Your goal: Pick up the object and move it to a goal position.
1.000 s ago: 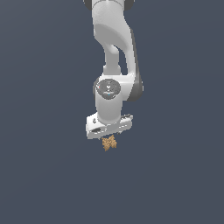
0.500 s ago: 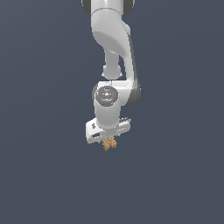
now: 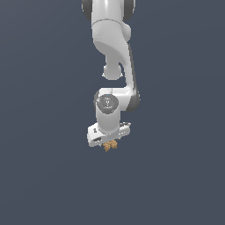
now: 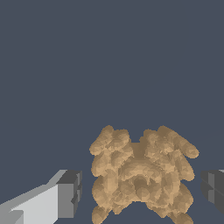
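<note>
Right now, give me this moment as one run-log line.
phase: pre-grasp | gripper: open, fingers either side of object, gaps visible | object: tan lumpy piece, between fingers, not clamped | next: likely close

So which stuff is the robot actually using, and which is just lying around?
For the job:
- the lump, tan-orange and knobby
- the gripper, its fingers either side of the lump, with gaps showing

Just lying around:
- nothing else shows, only the plain dark background
</note>
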